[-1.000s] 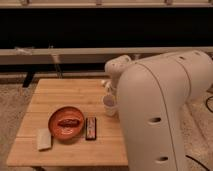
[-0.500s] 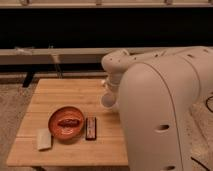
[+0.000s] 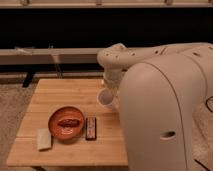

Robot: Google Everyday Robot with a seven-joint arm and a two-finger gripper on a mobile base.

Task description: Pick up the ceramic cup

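On the right half of the light slatted wooden bench [image 3: 60, 100], the small plain white ceramic cup [image 3: 105, 97] is seen at the bench's right edge, directly below the end of the robot's white arm [image 3: 150, 95]. The cup appears tipped, with its round face turned toward the camera, and it is raised well above the boards. The gripper [image 3: 108, 86] is placed immediately over the cup, where the arm's narrow end comes down from the rounded white elbow; the jaws are closed on the cup. From this closeness it is judged that the grasp has just been made, since the arm is held upright over the cup and nowhere else.

Toward the front left of the bench, the wide orange bowl [image 3: 66, 122] is set well apart from the cup, with something dark and reddish lying inside it. Just beside the bowl's right rim a dark rectangular bar-shaped packet [image 3: 91, 127] is laid lengthwise, and near the bowl's left side a pale rectangular sponge-like block [image 3: 44, 139] is placed close to the front edge. These three are grouped away from the arm's reach path, so a lift of the cup is judged unlikely to disturb them.
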